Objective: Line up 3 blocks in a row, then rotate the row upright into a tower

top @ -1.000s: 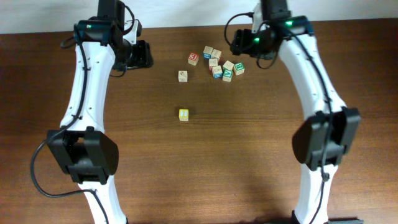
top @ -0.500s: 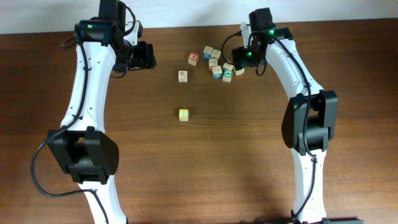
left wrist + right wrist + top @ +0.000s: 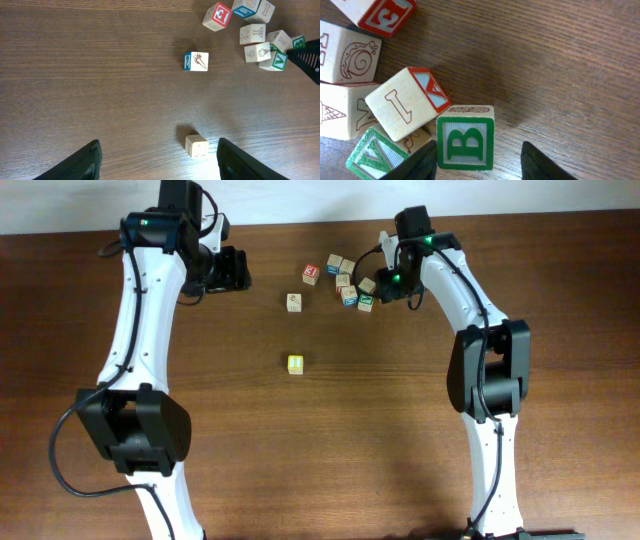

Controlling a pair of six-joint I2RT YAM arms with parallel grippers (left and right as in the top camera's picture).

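ten wooden alphabet cubes, two white robot arms, one brown table

Far-centre cluster: blocks packed touching, no finger room between. Green B block sits between the right claw's spread jaws. I block crowds its left; bare surface to its right. Yellow-faced block stands clear all round.

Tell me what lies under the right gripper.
The green B block sits on the table inside the right gripper, between its fingers. From overhead the gripper hides it, so finger contact cannot be told.
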